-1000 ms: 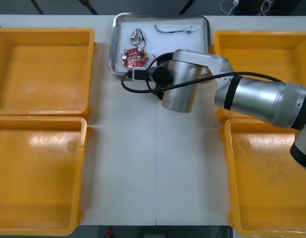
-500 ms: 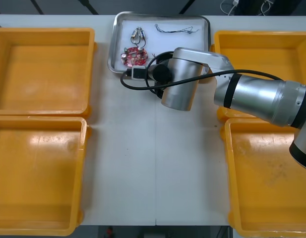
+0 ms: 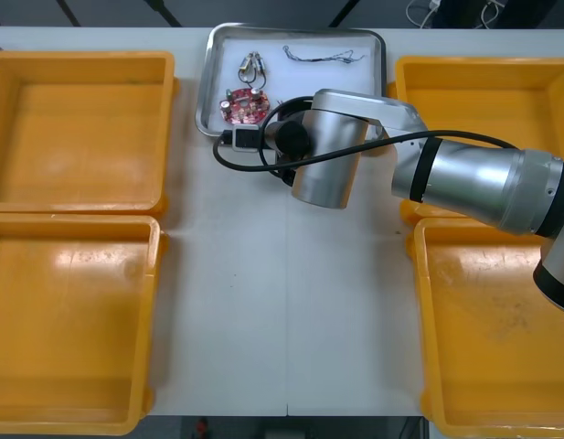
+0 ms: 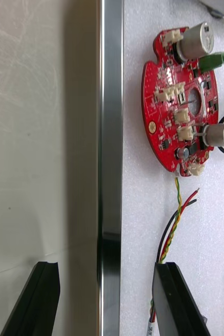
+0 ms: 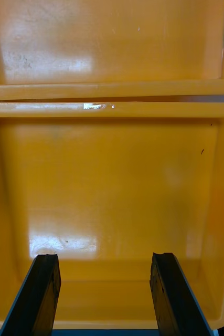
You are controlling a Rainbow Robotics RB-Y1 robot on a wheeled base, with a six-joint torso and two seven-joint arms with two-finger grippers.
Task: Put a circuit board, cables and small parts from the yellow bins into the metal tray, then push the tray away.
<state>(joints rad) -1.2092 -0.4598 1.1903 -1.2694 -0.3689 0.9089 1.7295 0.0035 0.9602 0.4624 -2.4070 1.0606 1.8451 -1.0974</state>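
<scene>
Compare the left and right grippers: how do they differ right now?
Place: the right gripper is at the shiny metal tray, beside the round red circuit board; the left gripper hangs over a yellow plastic bin. In the gap: the right gripper straddles the tray's rim; the left gripper has only bare bin floor. Both are open, holding nothing.

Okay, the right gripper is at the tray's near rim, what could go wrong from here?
1. The right gripper, open, straddles the rim of the metal tray; its inner finger sits over the red and yellow cable and may drag it.
2. The tray's far side lies near the far edge of the table; a long push might tip it off.
The left gripper hangs open over a yellow bin.
</scene>
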